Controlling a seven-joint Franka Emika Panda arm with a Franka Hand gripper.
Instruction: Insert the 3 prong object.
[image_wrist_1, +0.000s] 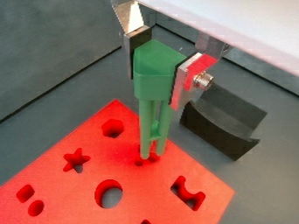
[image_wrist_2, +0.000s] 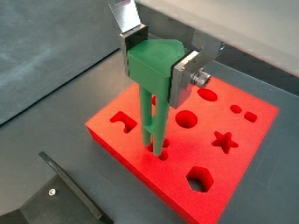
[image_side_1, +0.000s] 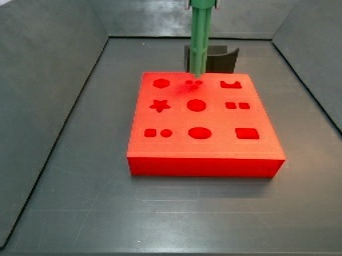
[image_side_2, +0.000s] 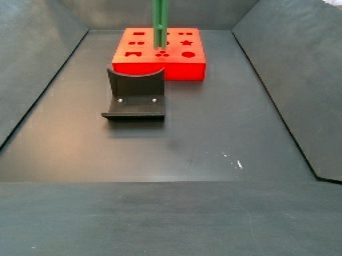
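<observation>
- No writing, logo or label that I can read anywhere, everything's plain colour.
- The only container-ish thing is the red block (image_side_1: 203, 124), a flat slab with shaped cut-outs in its top face: star, hexagon, round and oval holes, a few small paired dots, some square-ish ones. From what I see, every one is empty except the one the green piece is poking at.
- The gripper (image_wrist_1: 162, 63) sits straight above the red block's back edge, the edge nearest the dark grey curved block (image_side_1: 217, 58). Its silver fingers (image_wrist_2: 132, 41) are clamped on the wide head of the 3 prong object (image_wrist_1: 153, 96), one plate on each side, so it's gripping it firmly.
- The 3 prong object is upright, long axis vertical, fat head up in the gripper and thin prongs pointing down at the red block. In both wrist views the prong tips (image_wrist_2: 156, 150) are right at a small hole in the top face; I can't tell how deep they're in, if at all.
- In a side view the green bar (image_side_2: 159, 24) shows as a thin vertical stick over the red block, with the dark grey block just in front of the red one on the floor, with a clear gap between them.
</observation>
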